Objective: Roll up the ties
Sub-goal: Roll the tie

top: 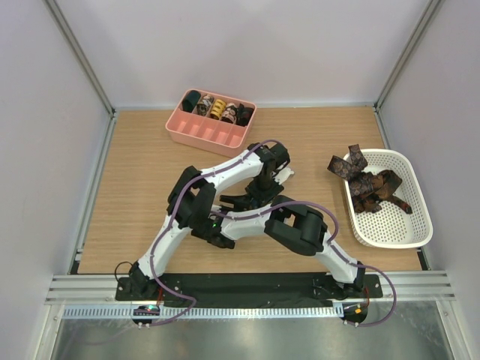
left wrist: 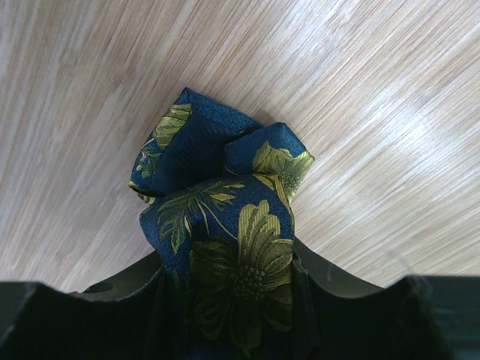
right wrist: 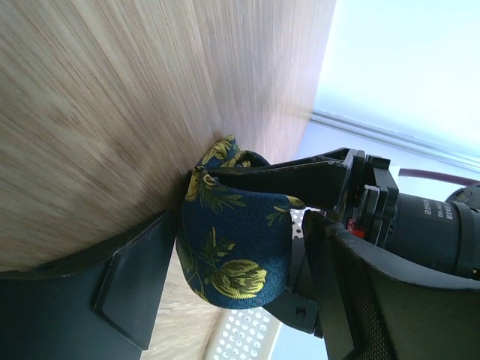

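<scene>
A navy tie with yellow-green flower print (left wrist: 217,195) is bunched into a loose coil on the wooden table. My left gripper (left wrist: 229,266) is shut on its lower part. In the right wrist view the same coil (right wrist: 236,240) sits between my right gripper's (right wrist: 244,225) spread fingers, touching the left one, with a thin gap at the right one. My left gripper's black fingers cross above and below the coil there. In the top view both grippers (top: 259,187) (top: 236,201) meet mid-table and hide the tie.
A pink tray (top: 196,133) at the back holds several rolled ties (top: 217,109). A white perforated basket (top: 409,232) at the right edge holds loose brown patterned ties (top: 371,184); it also shows in the right wrist view (right wrist: 247,334).
</scene>
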Robot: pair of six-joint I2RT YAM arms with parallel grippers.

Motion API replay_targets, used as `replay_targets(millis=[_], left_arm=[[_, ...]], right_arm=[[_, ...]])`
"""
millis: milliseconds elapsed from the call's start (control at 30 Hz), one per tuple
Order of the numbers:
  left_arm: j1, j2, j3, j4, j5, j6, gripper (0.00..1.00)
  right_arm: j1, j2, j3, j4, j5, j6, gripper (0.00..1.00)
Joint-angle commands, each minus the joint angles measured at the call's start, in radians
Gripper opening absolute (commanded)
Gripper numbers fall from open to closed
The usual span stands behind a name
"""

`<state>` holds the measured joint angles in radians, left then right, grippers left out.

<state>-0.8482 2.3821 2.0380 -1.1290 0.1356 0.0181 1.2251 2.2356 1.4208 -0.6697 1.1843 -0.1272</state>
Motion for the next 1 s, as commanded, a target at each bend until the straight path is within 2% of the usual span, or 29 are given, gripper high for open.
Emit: replay_targets(millis=[0, 133, 233, 400, 567, 633, 800, 933, 967], left_arm=[[0.006, 0.109, -0.045, -0.184, 0.035, -0.010, 0.29], [0.006, 0.109, -0.041, -0.198, 0.036, -0.009, 0.29], [0.008, 0.109, -0.041, -0.201, 0.032, -0.012, 0.29], [0.008, 0.109, -0.042, -0.202, 0.039, -0.012, 0.30], [0.014, 0.109, -0.041, -0.207, 0.032, -0.009, 0.30], [0.017, 0.106, -0.041, -0.209, 0.035, -0.010, 0.30], [0.021, 0.103, -0.041, -0.215, 0.035, -0.012, 0.30], [0.023, 0.095, -0.042, -0.226, 0.032, -0.012, 0.30], [0.024, 0.094, -0.044, -0.230, 0.029, -0.012, 0.30]], right_arm=[[-0.029, 0.067, 0.016, -0.111, -0.064, 0.104, 0.77], [-0.038, 0.087, 0.012, -0.132, -0.084, 0.124, 0.75], [-0.045, 0.104, 0.021, -0.159, -0.087, 0.158, 0.68], [-0.056, 0.122, 0.029, -0.174, -0.078, 0.172, 0.62], [-0.073, 0.144, 0.059, -0.237, -0.058, 0.222, 0.64], [-0.072, 0.166, 0.084, -0.286, -0.054, 0.262, 0.74], [-0.075, 0.197, 0.106, -0.340, -0.054, 0.304, 0.74], [-0.088, 0.205, 0.104, -0.338, -0.069, 0.307, 0.64], [-0.098, 0.208, 0.107, -0.343, -0.072, 0.310, 0.59]])
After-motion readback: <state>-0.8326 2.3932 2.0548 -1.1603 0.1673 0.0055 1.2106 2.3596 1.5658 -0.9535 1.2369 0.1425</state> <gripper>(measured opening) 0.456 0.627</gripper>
